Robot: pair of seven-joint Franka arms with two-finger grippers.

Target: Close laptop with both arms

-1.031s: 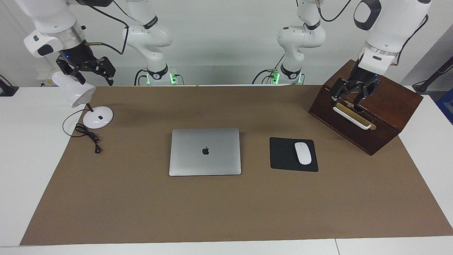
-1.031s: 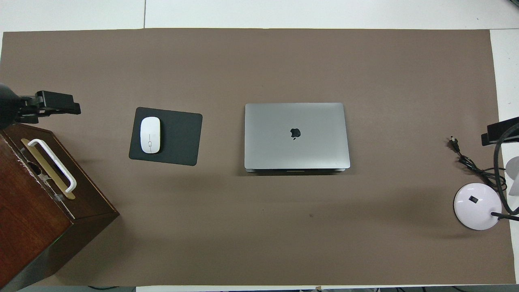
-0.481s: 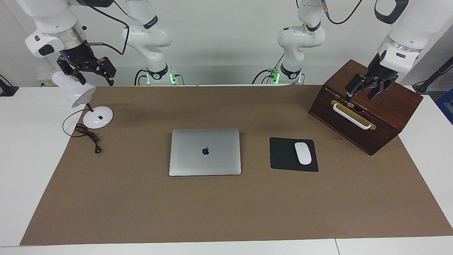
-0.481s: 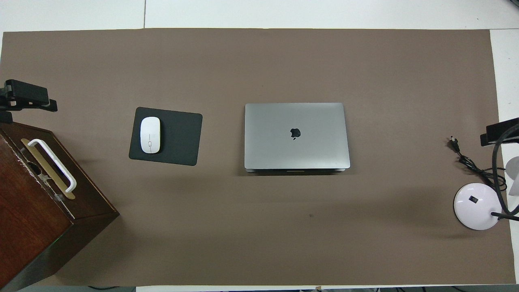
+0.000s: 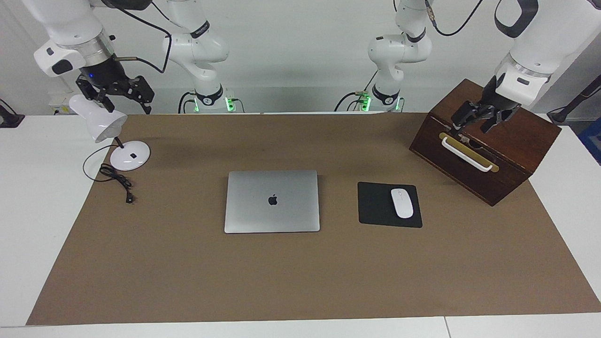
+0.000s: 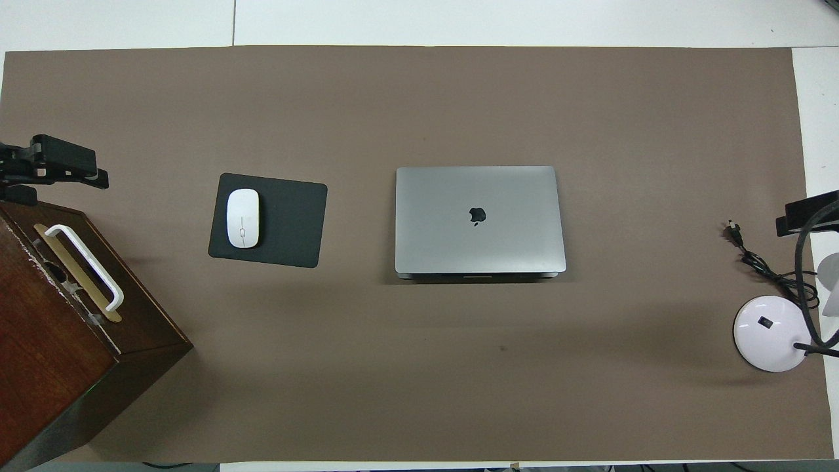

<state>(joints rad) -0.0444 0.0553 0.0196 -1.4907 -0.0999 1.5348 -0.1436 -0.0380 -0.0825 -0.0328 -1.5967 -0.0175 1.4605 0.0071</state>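
1. Lying flat and fully shut in the middle of the brown mat [image 5: 188, 281], the laptop [image 5: 272, 201] shows its lid and dark logo upward.
2. My left hand [image 5: 478, 121] hangs over the top of the dark wooden box [image 5: 512, 155] at the left arm's end of the desk [image 5: 28, 188], above the box's white handle [image 5: 467, 155]; its fingers stand apart and hold nothing.
3. My right hand [image 5: 117, 96] hangs over the white lamp [image 5: 101, 123] at the right arm's end of the desk, just above the lamp's head; its fingers are spread and empty. Whether it touches the lamp's head I cannot tell.
4. Both my hands are well apart from the laptop, one toward each end of the desk.
5. Beside the laptop, toward the left arm's end, lies a black mouse pad [image 5: 378, 206] with a white mouse [image 5: 402, 203] on it.
6. The lamp's round base [image 5: 130, 155] rests on the mat's edge, and its black cord [image 5: 117, 180] trails onto the mat, ending in a plug a little farther from me than the base.
7. In the overhead view only part of my left hand [image 6: 56, 167] shows over the mat beside the box, and a dark bit of my right hand [image 6: 809, 213] shows at the picture's edge.
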